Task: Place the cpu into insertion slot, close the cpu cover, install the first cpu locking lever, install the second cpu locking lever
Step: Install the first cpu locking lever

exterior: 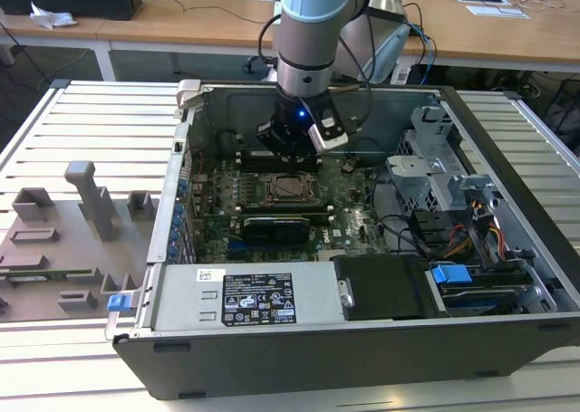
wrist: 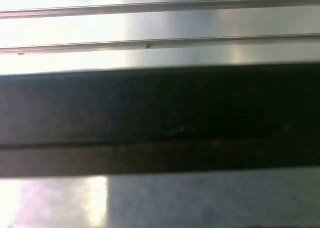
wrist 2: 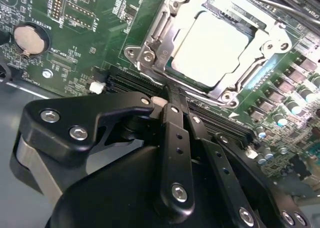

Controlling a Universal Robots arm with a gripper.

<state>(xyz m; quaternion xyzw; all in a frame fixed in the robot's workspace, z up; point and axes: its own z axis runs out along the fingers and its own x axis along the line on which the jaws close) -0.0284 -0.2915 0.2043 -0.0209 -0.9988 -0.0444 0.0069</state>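
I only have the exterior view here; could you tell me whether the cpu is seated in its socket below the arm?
Observer: Yes; in the second wrist view the cpu sits in the insertion slot, its silvery top showing.
Operator: Thank you. Is the cpu cover down?
Observer: The cpu cover lies flat, framing the chip through its square window.
Operator: And the gripper?
Observer: The gripper is shut, its tip close beside the socket's edge, by the memory slots.

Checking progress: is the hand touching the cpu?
Apart. In the second wrist view the hand ends short of the cpu, with the cpu cover frame between them.
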